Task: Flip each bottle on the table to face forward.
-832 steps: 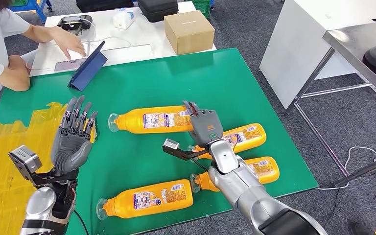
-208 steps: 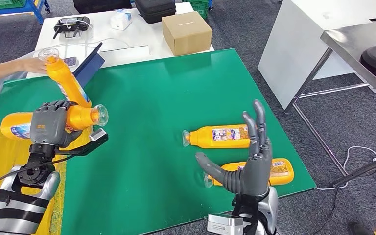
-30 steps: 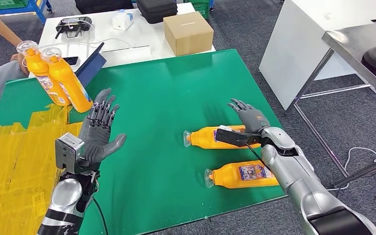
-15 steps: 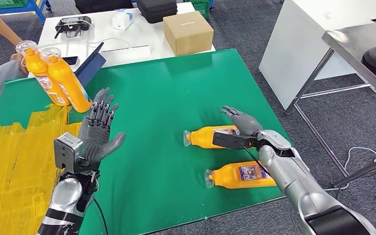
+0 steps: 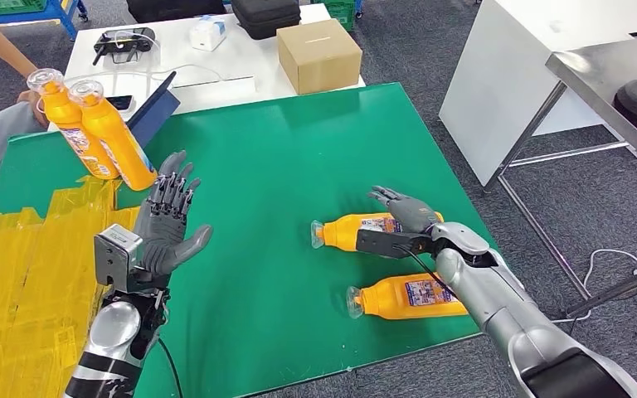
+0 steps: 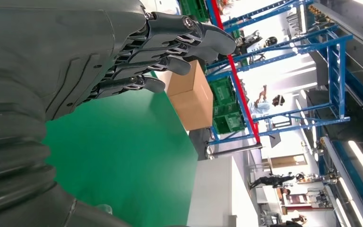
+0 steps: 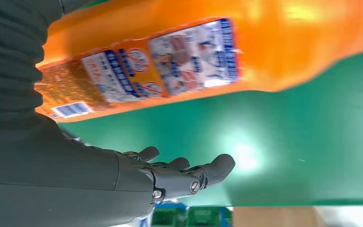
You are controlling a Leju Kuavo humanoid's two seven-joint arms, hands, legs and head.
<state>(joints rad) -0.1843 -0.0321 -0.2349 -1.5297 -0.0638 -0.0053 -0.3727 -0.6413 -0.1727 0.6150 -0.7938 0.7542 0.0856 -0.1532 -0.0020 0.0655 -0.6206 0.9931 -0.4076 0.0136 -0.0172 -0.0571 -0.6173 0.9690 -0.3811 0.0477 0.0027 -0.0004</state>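
Fingers (image 5: 381, 196) of my right hand (image 5: 406, 211) are spreading apart and reaching over the far side of the farther bottle (image 5: 357, 231), and I am seeing nothing gripped in them; from the head view I cannot tell if the palm is touching the bottle. In the right wrist view the fingers (image 7: 189, 175) are lying straight above the green mat (image 7: 288, 142), with the bottle's orange body (image 7: 264, 52) just beside the hand and its blue and white label (image 7: 179, 56) turning toward the camera.

I am looking at two orange bottles lying on their sides on the right part of the green table (image 5: 299, 141). The farther bottle is showing a clear cap pointing to the left and a small label near my hand. The nearer bottle (image 5: 410, 297) is lying close to the front edge, partly behind my right forearm, with a clear cap to the left and a coloured label facing up.

My left hand (image 5: 166, 228) is hanging raised above the left part of the table, palm open, fingers (image 5: 172, 186) wide apart and holding nothing. In the left wrist view the fingers (image 6: 170, 47) are stretching straight.

At the far left two more orange bottles (image 5: 99, 137) are standing upright, caps up, by the yellow taped area (image 5: 25, 274). A cardboard box (image 5: 319, 54) is sitting on the white table (image 5: 240, 50) behind
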